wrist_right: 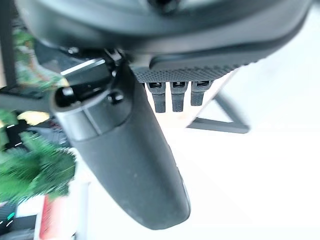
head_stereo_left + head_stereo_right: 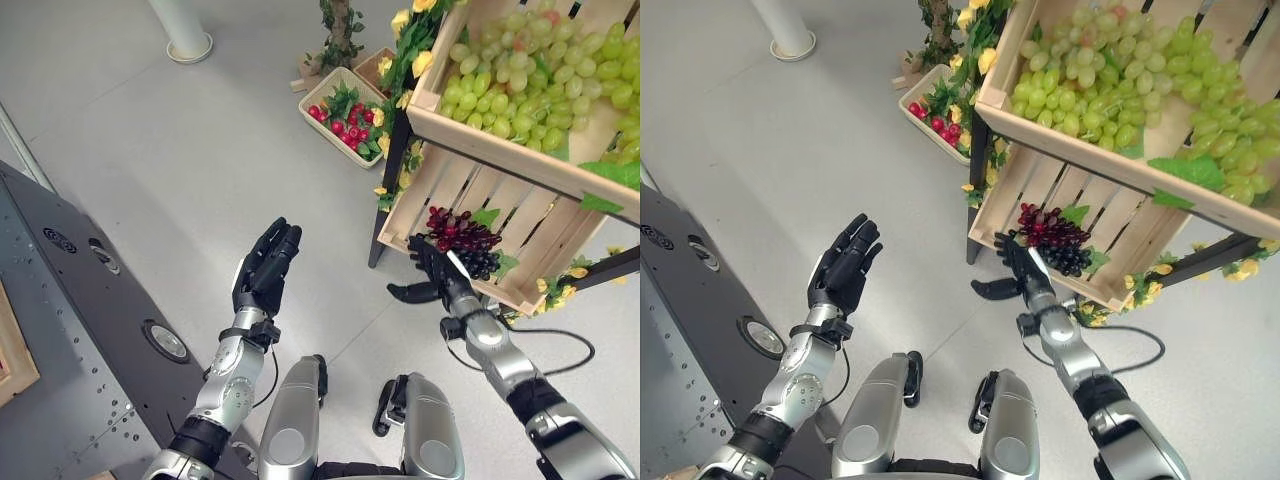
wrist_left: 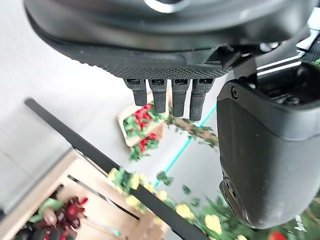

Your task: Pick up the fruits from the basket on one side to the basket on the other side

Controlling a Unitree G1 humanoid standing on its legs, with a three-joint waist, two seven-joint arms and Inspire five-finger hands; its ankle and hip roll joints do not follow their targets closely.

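Note:
A bunch of dark red and black grapes [image 2: 460, 235] lies in the lower slatted wooden crate [image 2: 440, 195] of a fruit stand. My right hand [image 2: 437, 270] is at the crate's front edge, open, with straight fingers clear of the bunch and the thumb spread to the side. Its fingers [image 1: 172, 97] hold nothing. The upper crate [image 2: 470, 130] is full of green grapes [image 2: 520, 80]. A small basket [image 2: 322, 88] of red fruit [image 2: 345, 118] stands on the floor to the left of the stand. My left hand [image 2: 265, 265] hangs open in the air over the floor, away from all fruit.
A dark metal cabinet [image 2: 90, 300] runs along my left side. A white pillar base [image 2: 188, 42] and a potted fake tree [image 2: 340, 35] stand farther back. Yellow flowers and leaves [image 2: 405, 60] trim the stand's black frame. Bare grey floor lies between the cabinet and the stand.

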